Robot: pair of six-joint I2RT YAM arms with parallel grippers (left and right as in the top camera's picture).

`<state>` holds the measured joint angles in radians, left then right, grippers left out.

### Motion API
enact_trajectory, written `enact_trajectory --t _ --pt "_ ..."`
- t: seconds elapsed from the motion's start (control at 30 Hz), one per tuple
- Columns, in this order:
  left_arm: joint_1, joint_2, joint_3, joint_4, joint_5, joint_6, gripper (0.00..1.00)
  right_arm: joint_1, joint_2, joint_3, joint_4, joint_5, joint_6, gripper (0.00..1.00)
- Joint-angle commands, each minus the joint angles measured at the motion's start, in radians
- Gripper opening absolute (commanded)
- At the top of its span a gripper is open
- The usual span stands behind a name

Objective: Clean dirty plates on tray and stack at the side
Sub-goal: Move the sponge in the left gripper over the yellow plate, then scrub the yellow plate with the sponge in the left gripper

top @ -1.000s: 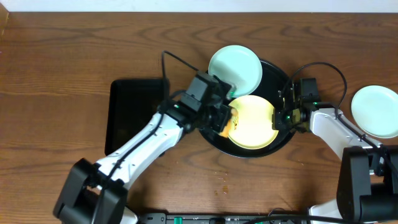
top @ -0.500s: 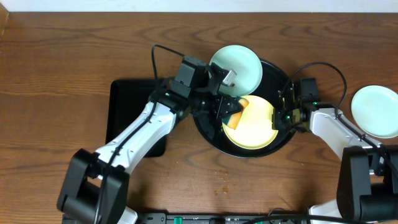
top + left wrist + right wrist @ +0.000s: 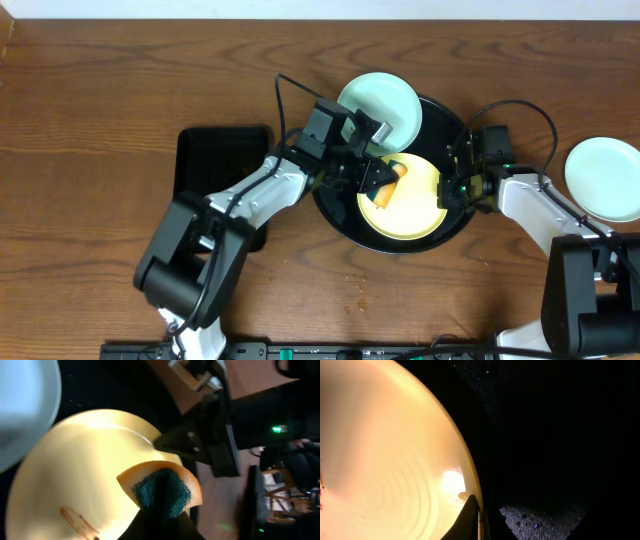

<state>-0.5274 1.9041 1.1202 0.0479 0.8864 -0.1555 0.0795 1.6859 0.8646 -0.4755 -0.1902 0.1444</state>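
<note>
Left hand [image 3: 385,181] has slid its sponge [image 3: 162,488] farther across yellow plate [image 3: 412,208].

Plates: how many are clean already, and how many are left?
One pale plate sits on the table at the right, off the tray, so it looks done. Now the right gripper pinches the yellow plate by its rim while the left gripper holds a sponge over it; a brown smear remains. Left: finish it, clean the other pale plate at the tray's edge, then stack.

Overhead looks even and sharp to me. Left wrist: soft, sponge [image 3: 162,490] blurred. Right wrist: yellow plate [image 3: 385,460] blown out, glare at rim, tray [image 3: 560,435] near-black.
</note>
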Motion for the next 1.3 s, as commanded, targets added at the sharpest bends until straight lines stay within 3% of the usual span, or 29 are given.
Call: enact_trajectory --t 0.0,0.17,0.37,0.43,1.13,1.27 --pt "-0.002 0.017 0.025 0.014 -0.085 0.028 0.08 0.008 0.027 -0.010 -0.002 -0.010 -0.004 0.01" --pt "-0.016 0.017 0.055 -0.041 -0.220 0.024 0.07 0.008 0.027 -0.010 0.001 -0.010 -0.004 0.01" --pt "-0.110 0.018 0.236 -0.333 -0.457 0.113 0.08 0.008 0.027 -0.010 0.006 -0.010 -0.004 0.01" --pt "-0.139 0.018 0.261 -0.361 -0.500 0.145 0.07 0.008 0.027 -0.010 0.006 -0.010 -0.004 0.01" --pt "-0.110 0.158 0.260 -0.372 -0.501 0.159 0.07 0.008 0.027 -0.010 0.005 -0.009 -0.004 0.01" --pt "-0.092 0.175 0.244 -0.376 -0.430 0.163 0.07 0.008 0.027 -0.010 0.005 -0.009 -0.005 0.01"
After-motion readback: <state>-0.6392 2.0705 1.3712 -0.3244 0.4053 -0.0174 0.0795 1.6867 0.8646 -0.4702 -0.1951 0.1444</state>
